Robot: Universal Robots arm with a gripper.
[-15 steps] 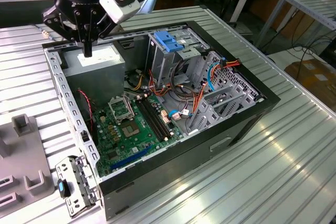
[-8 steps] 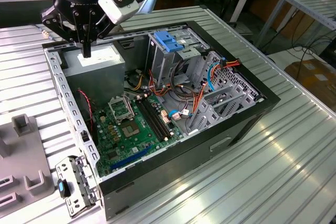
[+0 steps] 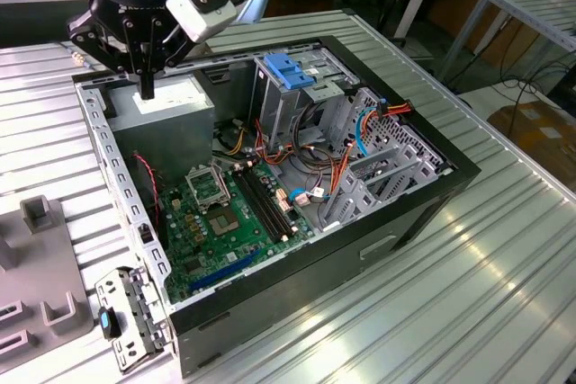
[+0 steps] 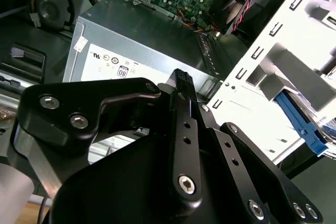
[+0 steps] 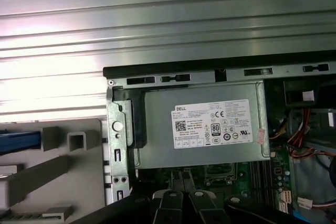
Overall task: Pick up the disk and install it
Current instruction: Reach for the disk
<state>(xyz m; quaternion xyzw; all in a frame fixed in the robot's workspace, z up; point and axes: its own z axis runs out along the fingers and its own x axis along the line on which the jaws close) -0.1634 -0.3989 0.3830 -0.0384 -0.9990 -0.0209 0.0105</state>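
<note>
We see our gripper (image 3: 146, 92) clenched on nothing, hovering above the grey power supply (image 3: 180, 107) inside the open computer case (image 3: 360, 258) on the metal table (image 3: 486, 294).

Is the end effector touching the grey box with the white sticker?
Cannot tell. In the exterior view the end effector overlaps the grey box; neither gap nor contact shows.

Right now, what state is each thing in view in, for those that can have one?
tool: shut, holding nothing, hovering over the power supply.
computer case: lying on its side, side panel off, inside exposed.
power supply: seated in a corner of the case.
drive cage: standing upright inside the case.
memory slots: look empty.
</note>
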